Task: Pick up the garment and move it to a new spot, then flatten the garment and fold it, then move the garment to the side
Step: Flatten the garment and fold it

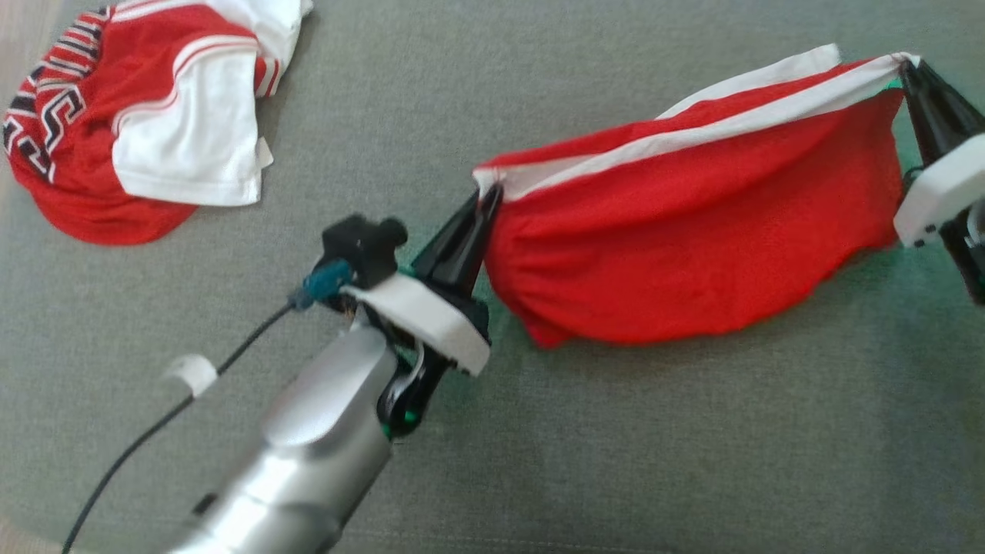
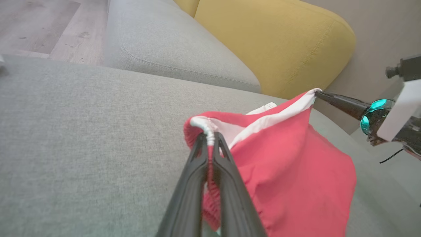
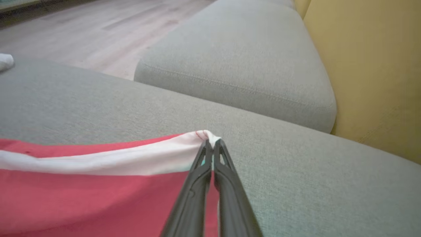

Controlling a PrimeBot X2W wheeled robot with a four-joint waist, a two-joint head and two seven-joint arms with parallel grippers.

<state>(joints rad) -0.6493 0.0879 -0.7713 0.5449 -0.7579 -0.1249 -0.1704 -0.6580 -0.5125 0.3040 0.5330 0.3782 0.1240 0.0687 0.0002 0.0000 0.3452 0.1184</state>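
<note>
Two hands pinch garment edge, seemingly taut.

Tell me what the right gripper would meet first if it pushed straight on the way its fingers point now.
Apart from the white-banded red garment the right gripper pinches, probably the grey fabric sofa seat cushion just beyond its tips; depth is hard to judge, so it might skim over it.

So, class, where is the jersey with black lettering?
In the head view the jersey lies crumpled at the upper left on the grey sofa cushion, on the robot's left, apart from the red garment held up to its right.
</note>
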